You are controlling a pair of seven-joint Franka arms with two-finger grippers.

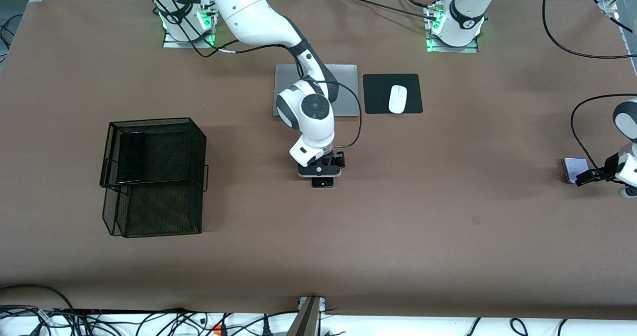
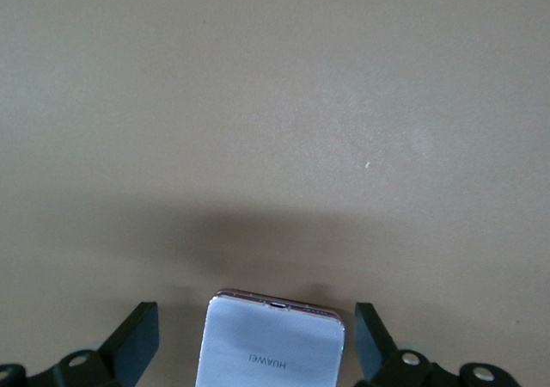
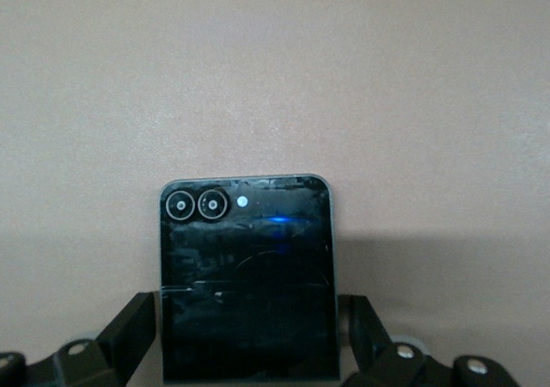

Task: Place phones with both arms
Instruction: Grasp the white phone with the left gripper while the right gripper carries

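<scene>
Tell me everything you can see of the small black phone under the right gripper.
The small black phone is a squarish glossy slab with rounded corners and a thin pale edge. Two ringed camera lenses and a small light dot sit along one end; the dark face shows smudges and reflections. It lies flat on the brown table, nearer the front camera than the laptop. The right gripper straddles it, fingers open at either side, not clamped.

Both arms (image 1: pixel 259 17) are glossy white with black joint bands, trailing black cables. Green lights glow at the bases (image 1: pixel 450 40). The grippers (image 1: pixel 321 169) are dark, with pale screws.
</scene>
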